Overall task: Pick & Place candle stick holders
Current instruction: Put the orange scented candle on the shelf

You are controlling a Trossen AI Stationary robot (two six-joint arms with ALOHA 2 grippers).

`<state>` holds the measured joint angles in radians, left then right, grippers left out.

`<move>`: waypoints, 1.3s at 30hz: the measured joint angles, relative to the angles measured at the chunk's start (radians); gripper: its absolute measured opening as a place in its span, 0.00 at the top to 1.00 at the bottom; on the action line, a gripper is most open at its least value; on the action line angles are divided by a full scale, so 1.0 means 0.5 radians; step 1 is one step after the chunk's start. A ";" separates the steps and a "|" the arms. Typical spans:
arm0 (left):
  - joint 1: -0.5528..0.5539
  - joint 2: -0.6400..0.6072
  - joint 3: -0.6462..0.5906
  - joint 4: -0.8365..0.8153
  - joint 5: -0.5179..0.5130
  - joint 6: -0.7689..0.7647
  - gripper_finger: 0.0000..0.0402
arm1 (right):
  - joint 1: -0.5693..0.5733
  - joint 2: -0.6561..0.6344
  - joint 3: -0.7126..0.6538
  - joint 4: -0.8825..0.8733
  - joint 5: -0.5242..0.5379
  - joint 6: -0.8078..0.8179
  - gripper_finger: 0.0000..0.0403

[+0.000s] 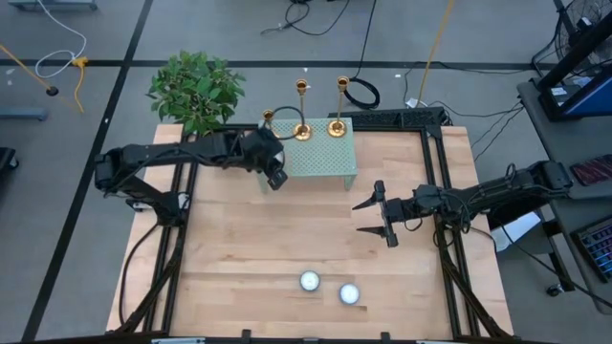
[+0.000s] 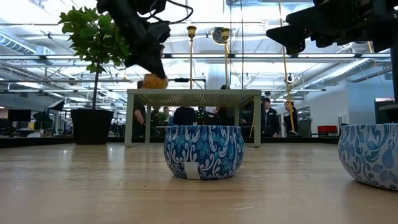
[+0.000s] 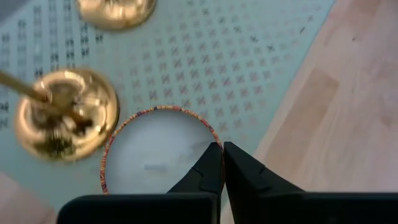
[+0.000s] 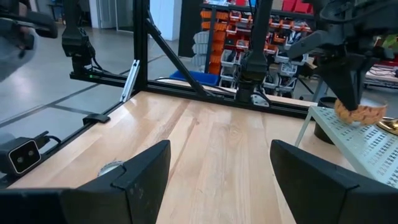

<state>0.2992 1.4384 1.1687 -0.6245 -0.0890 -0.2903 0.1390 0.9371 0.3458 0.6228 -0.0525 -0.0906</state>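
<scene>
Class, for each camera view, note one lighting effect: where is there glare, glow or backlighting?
High view: a tealight and its neighbour glow white against the wooden table. Low view: bright ceiling lights behind leave the left arm a dark silhouette. Left wrist view: the brass candle stick holder base shows bright mirror-like highlights.

candle stick holders (image 1: 317,127) on stand (image 1: 325,158) | plant (image 1: 196,88) left

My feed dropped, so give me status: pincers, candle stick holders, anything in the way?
Left pincer shut, over the green stand. Right pincer open, mid-table. Two tall candle stick holders upright on stand. Round tray beneath left pincer.
</scene>
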 joint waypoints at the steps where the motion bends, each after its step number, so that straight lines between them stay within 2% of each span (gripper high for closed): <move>1: 0.011 0.000 0.000 -0.027 0.023 -0.006 0.97 | 0.000 0.000 0.000 0.000 0.000 0.000 0.34; 7: 0.031 0.000 0.000 -0.077 0.074 -0.006 0.98 | 0.001 0.000 0.000 0.000 0.000 0.000 0.34; 15: 0.035 -0.001 0.000 -0.074 0.085 0.002 0.89 | 0.001 0.000 0.000 0.001 0.000 0.001 0.34; 20: 0.035 -0.001 0.000 -0.074 0.009 0.000 0.89 | 0.001 0.000 0.000 0.001 0.000 0.000 0.34; 39: 0.034 -0.001 0.000 -0.019 0.019 0.052 0.88 | 0.000 0.000 -0.001 0.001 0.000 -0.001 0.34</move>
<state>0.3164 1.4380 1.1687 -0.6342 -0.0795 -0.2646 0.1391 0.9371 0.3454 0.6231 -0.0525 -0.0910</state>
